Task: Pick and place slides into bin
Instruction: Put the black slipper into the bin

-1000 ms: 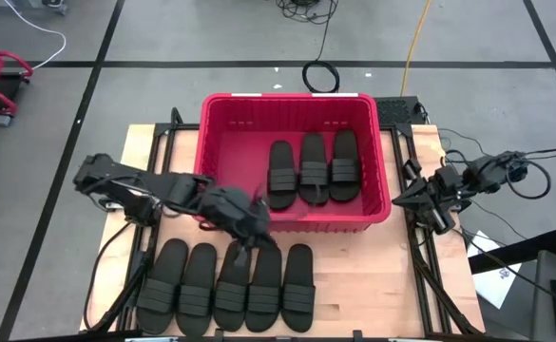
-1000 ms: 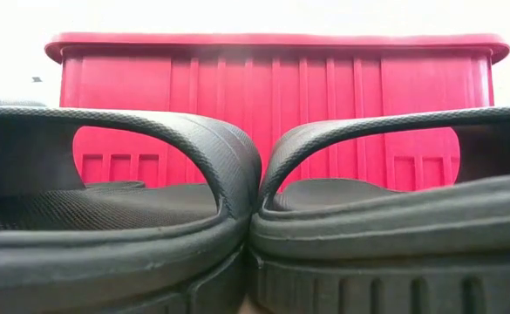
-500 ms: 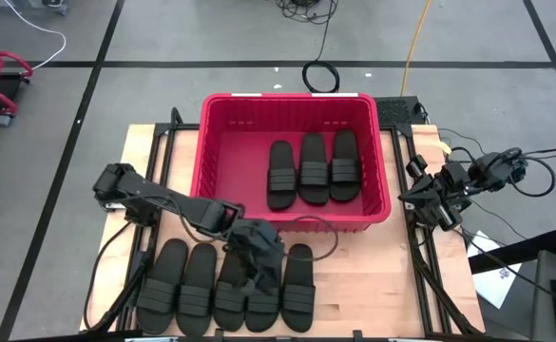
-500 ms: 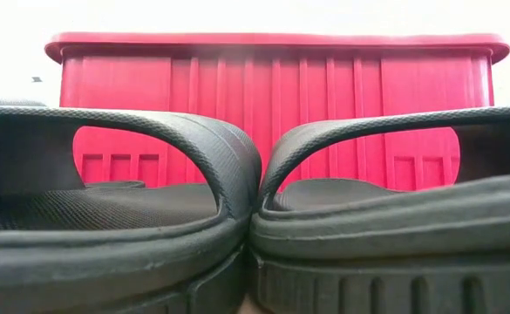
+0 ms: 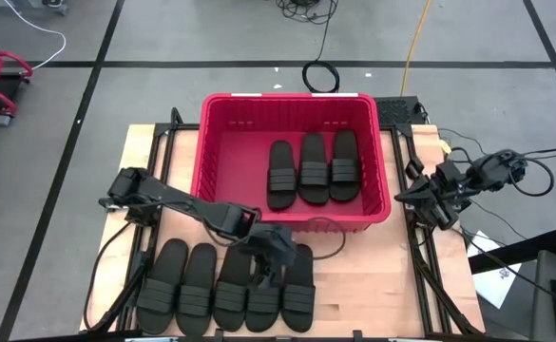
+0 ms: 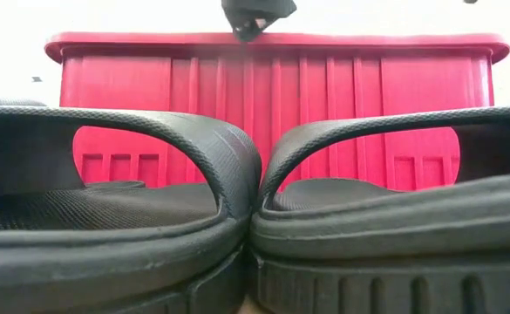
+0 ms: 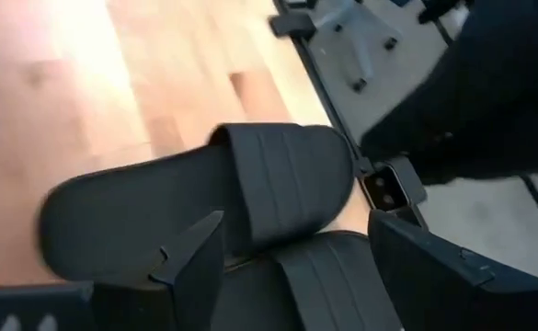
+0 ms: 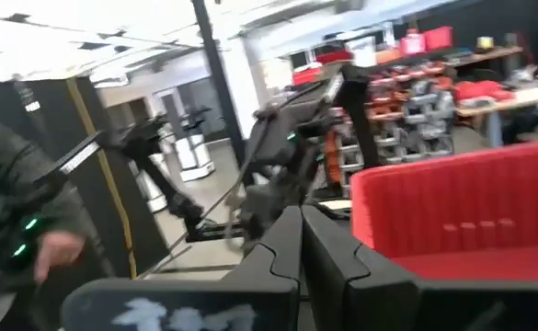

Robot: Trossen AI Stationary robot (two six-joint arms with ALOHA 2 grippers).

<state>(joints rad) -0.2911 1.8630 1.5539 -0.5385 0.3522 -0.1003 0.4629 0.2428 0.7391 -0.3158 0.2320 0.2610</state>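
Observation:
Five black slides lie side by side, soles down, along the table's near edge. Three more slides lie on the floor of the red bin behind them. My left gripper hovers open above the right end of the row. In the left wrist view its fingers stand on either side of a slide's strap without touching it. In the low view it shows at the top, level with the bin's rim. My right gripper waits shut beside the bin's right wall.
The bin's near wall stands close behind the row of slides. Bare wood lies to the right of the row. Black frame rails run along both table sides. In the right wrist view a person's sleeve and hand show beyond the table.
My left gripper has come down and slightly toward the table's near edge, staying over the right end of the row of slides. None of the slides has moved.

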